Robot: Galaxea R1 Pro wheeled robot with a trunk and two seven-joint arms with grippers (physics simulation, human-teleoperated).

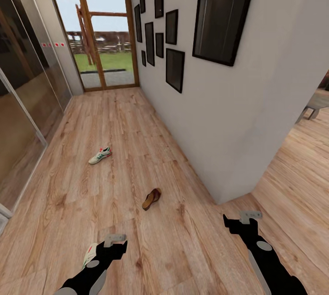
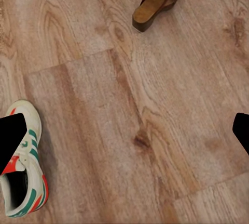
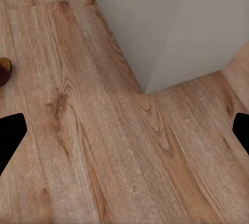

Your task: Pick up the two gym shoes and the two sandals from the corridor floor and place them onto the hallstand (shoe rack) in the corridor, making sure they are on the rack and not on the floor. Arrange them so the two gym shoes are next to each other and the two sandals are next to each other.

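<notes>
Corridor floor (image 1: 137,139) is light brown wood-plank laminate, grain and knots clear, running from the bottom of the head frame up to a wood-framed glass door (image 1: 98,34) at top left, grass and a fence outside. Left edge of frame: glossy dark sliding panels (image 1: 23,80). Right of centre: white wall (image 1: 219,117) with a cluster of black frames (image 1: 160,34) and a larger dark mirror-like panel (image 1: 224,12) at upper right; the wall ends at a corner at lower right, where the same flooring opens into another room. One gym shoe (image 1: 100,155) lies on the floor left of centre, mid-frame, well apart from everything else. One sandal (image 1: 151,198) lies lower, near the middle, on bare planks. Second gym shoe (image 1: 89,255) sits at lower left, just beside the left claw (image 1: 115,240) and partly hidden by that arm; in the left wrist view this shoe (image 2: 23,182) is at the lower left edge, partly behind one black fingertip (image 2: 11,141), with the sandal (image 2: 155,0) at the top. Left claw is open, nothing between the fingers. Right claw (image 1: 250,216) at lower right hangs over bare floor near the wall corner, also open and holding nothing; its wrist view shows planks (image 3: 104,146) and the wall corner base (image 3: 155,37).
</notes>
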